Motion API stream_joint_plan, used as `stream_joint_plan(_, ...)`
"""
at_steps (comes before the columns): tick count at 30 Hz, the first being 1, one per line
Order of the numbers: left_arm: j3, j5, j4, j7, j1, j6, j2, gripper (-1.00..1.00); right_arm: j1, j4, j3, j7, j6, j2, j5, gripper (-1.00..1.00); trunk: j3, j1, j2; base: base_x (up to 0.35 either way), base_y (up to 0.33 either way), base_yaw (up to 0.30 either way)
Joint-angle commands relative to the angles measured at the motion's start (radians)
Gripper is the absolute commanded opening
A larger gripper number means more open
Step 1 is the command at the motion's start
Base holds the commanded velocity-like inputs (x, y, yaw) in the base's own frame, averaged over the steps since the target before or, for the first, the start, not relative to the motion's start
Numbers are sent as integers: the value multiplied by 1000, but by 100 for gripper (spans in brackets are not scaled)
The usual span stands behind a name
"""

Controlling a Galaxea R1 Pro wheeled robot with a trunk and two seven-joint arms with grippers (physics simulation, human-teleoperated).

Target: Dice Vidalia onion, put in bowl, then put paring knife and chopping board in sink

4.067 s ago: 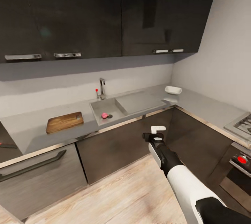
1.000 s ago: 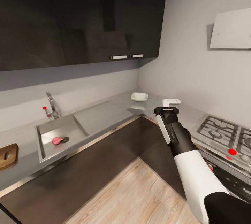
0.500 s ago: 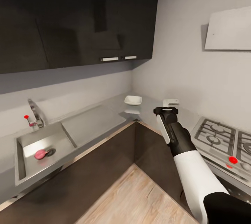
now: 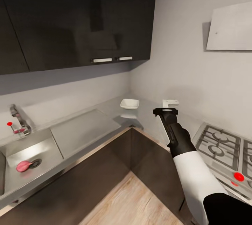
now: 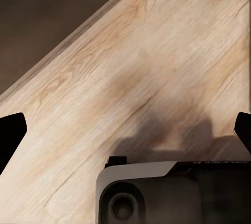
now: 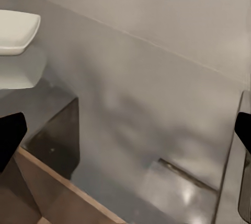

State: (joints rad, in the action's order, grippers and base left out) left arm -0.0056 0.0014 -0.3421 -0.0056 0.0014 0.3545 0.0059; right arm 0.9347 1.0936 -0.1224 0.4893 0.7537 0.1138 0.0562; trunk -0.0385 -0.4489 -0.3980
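I am looking down over the corner of the kitchen, where the smooth grey, slightly reflective surface is running along two walls above dark cabinets. The small round pinkish-red Vidalia onion is lying in the rectangular grey steel sink, touching the edge of the round drain, with the chrome faucet and its red-tipped lever standing behind the basin. The shallow white squarish bowl is sitting in the corner of the surface, well apart from the sink, beyond the flat drainboard. My right hand is hanging in the air in front of the corner, near the bowl but touching nothing, and the right wrist view is showing its dark fingertips spread wide at the picture's two edges with nothing between them. My left hand is likewise spread, empty, and pointing down at the pale wooden floor. A gas hob with a red knob is lying to the right.
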Motion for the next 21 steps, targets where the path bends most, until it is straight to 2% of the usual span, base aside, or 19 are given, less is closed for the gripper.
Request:
stream_joint_plan(1,-1,0,-2,-1,0,1,0,100,1,1,-2,8,4,0,6,100,-2,-1,-2,248,-198,8)
stream_joint_plan(6,-1,0,-2,-1,0,1,0,100,1,0,-13,8,4,0,4,100,-2,-1,-2,225,-150,2)
stream_joint_plan(10,-1,0,-2,-1,0,1,0,100,1,0,-35,8,4,0,5,100,-2,-1,-2,82,-37,0)
stream_joint_plan(16,-1,0,-2,-1,0,1,0,100,1,1,-40,8,5,0,5,100,-2,-1,-2,30,-5,0)
stream_joint_plan(21,-1,0,-2,-1,0,1,0,100,1,1,-40,8,6,0,5,100,-2,-1,-2,198,0,0)
